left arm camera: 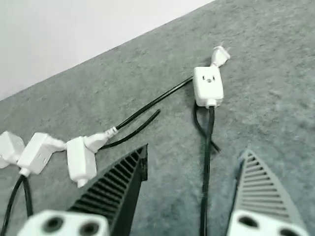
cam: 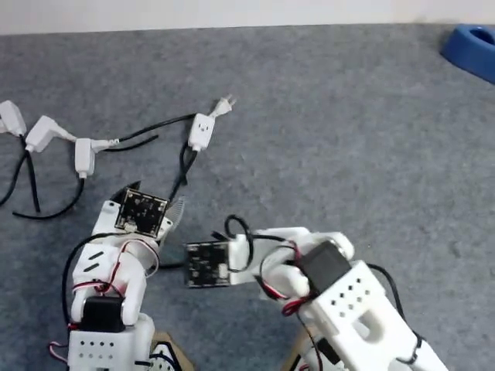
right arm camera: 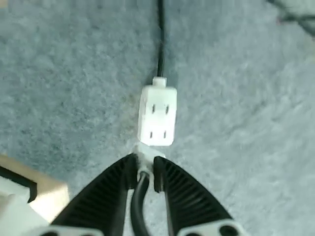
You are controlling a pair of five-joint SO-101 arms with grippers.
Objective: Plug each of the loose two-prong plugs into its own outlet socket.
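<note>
R gripper (right arm camera: pixel 145 162) is clamping a plug by its cord end; L gripper (left arm camera: pixel 196 150) is gaping, empty. Plug (left arm camera: pixel 220 54) beside second socket (left arm camera: pixel 208 86) is lying loose; I'm judging most left.

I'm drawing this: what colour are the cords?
The cords are black, clearest in the left wrist view.

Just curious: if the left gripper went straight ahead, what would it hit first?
The left gripper would likely meet the black cable between its open fingers first, then the white socket; depth is unclear.
</note>
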